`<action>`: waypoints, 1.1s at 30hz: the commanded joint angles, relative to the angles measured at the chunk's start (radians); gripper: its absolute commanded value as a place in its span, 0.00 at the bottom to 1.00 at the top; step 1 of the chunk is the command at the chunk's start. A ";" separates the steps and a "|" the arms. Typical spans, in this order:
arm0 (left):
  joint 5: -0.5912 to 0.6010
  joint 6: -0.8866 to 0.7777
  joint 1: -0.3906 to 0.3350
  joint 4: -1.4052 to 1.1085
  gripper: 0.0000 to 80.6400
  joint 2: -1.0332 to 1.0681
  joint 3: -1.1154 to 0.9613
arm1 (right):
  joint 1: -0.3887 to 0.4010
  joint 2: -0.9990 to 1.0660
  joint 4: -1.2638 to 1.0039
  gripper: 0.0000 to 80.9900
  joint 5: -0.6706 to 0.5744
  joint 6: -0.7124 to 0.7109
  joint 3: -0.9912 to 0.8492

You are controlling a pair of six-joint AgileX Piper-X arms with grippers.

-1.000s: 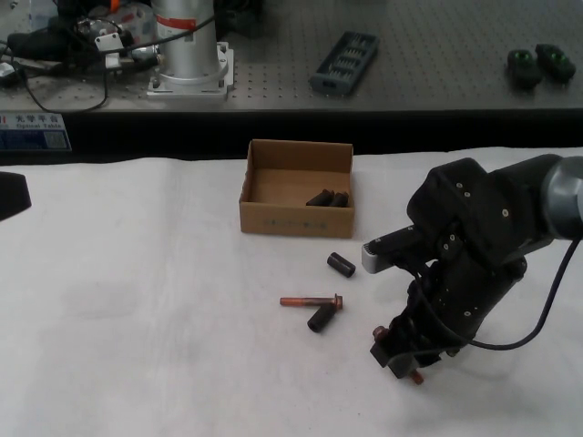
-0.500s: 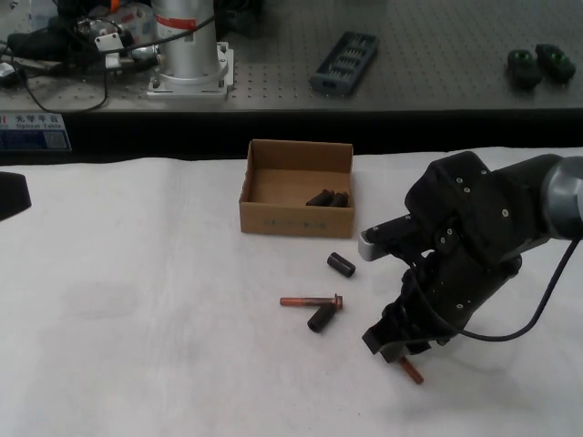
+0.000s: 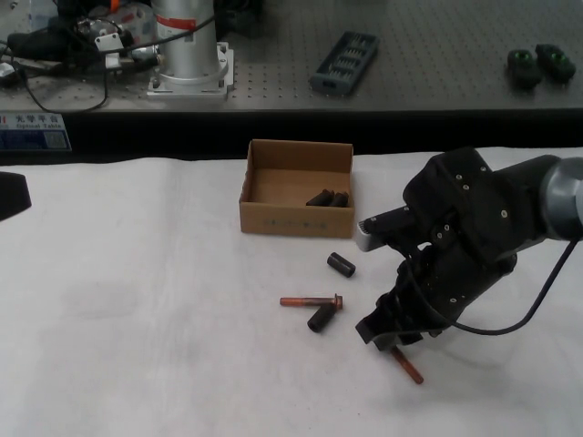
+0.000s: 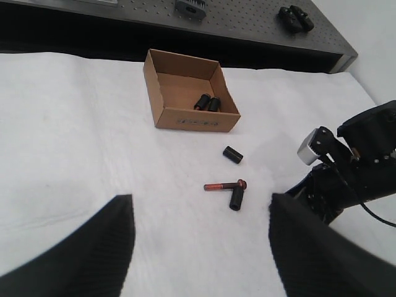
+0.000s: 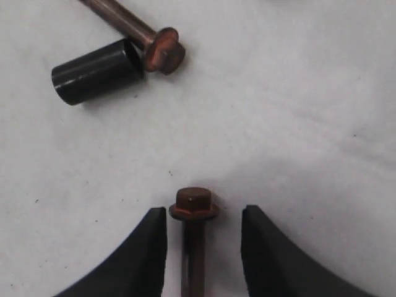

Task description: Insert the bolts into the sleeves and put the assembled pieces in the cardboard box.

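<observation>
The left gripper hangs wide open; well ahead of it sits the cardboard box holding two dark pieces. The right gripper is open, fingers straddling one bolt without touching it. Just beyond its tips another bolt touches a sleeve with its head, and a second sleeve lies farther on toward the box.

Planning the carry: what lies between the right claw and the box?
In the high view, one loose sleeve lies between the right claw and the box; a bolt and another sleeve also sit on that stretch.
</observation>
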 commanded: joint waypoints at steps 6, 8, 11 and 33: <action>-0.012 0.013 0.002 -0.007 0.58 -0.002 -0.002 | 0.000 0.027 -0.002 0.36 -0.006 0.008 -0.004; -0.030 0.013 0.002 -0.007 0.58 -0.002 -0.002 | 0.000 0.027 -0.005 0.36 -0.006 0.008 -0.004; -0.051 0.021 0.002 -0.007 0.58 -0.002 -0.002 | 0.000 0.027 -0.008 0.28 -0.006 0.008 -0.004; -0.029 0.028 -0.057 -0.040 0.57 0.084 -0.002 | 0.000 -0.194 0.200 0.04 -0.017 0.002 -0.003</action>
